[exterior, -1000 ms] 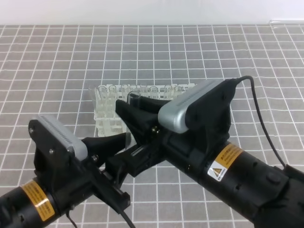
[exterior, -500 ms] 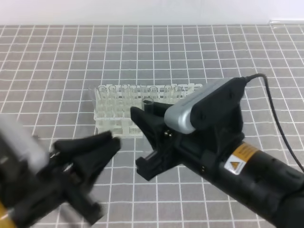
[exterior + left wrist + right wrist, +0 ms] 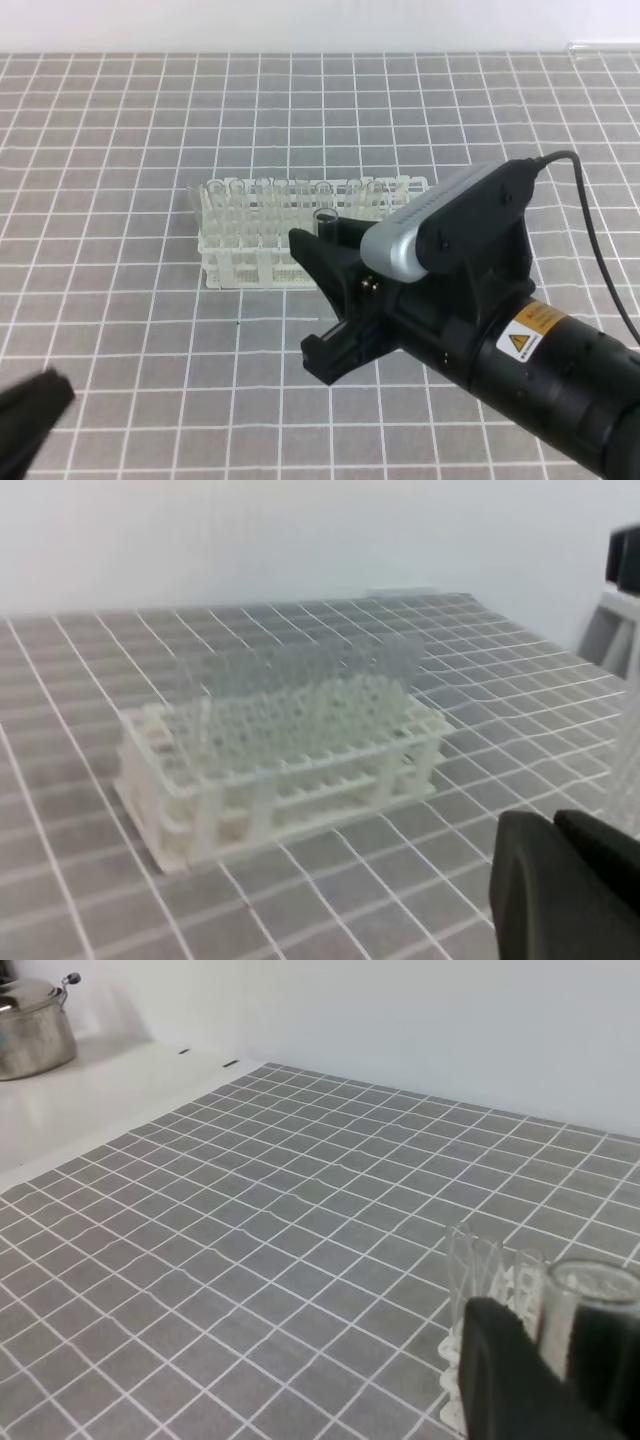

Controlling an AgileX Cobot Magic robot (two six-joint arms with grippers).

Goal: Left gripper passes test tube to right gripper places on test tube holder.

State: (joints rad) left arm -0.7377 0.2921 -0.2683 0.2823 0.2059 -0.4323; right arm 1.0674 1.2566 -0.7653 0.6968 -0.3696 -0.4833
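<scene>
At the lower left corner of the high view you see only a blurred black tip of the left gripper point(image 3: 30, 415); its fingers are closed together and hold nothing.

One white rack point(image 3: 250, 235) stands on the worktop point(image 3: 120, 150), left of centre and toward the far edge. It has two tiers of square holes and carries a row of clear tubes along its near side; their number cannot be counted reliably.

One right gripper point(image 3: 325, 245) reaches in from the lower right corner, with a silver-grey bar on top and a yellow triangle sticker. Its fingers grip one test tube point(image 3: 324, 217), held upright, with the open rim showing above the fingertips, just in front of the rack's middle.

The worktop is a grey mat with a white square grid. Behind it you see a plain white wall. One steel pot point(image 3: 35, 1025) stands on a white ledge off the mat.
</scene>
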